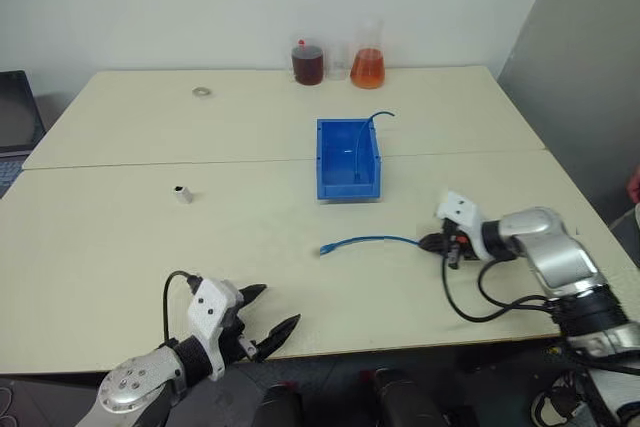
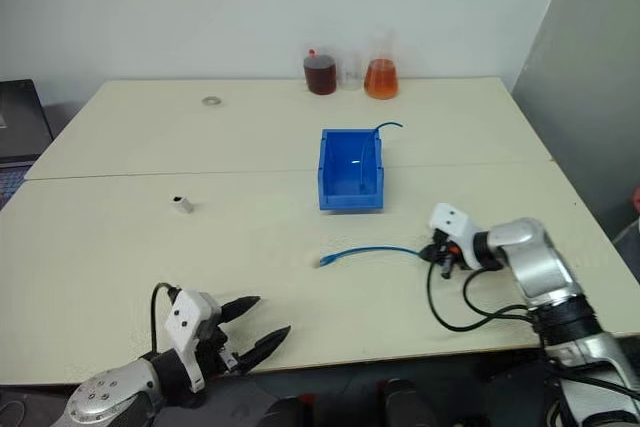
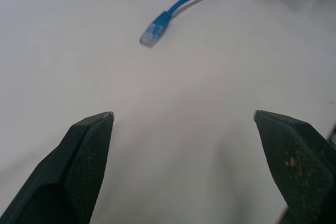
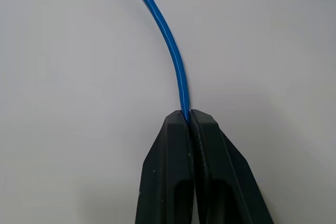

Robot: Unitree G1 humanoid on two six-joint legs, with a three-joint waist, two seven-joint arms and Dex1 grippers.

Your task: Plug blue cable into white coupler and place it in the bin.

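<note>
Right pincer clamped on blue cable; left pincer open.

The right pincer grips the blue cable lying on the counter near the bin. The left pincer holds nothing. The white coupler lies apart.

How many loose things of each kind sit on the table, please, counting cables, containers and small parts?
Light-blue network cables: 2 (one on the table, one in the bin)
Bright-blue plastic bin: 1
Glass liquid vessels: 3
Small white coupler block: 1
Small ring: 1
Total: 8
</note>
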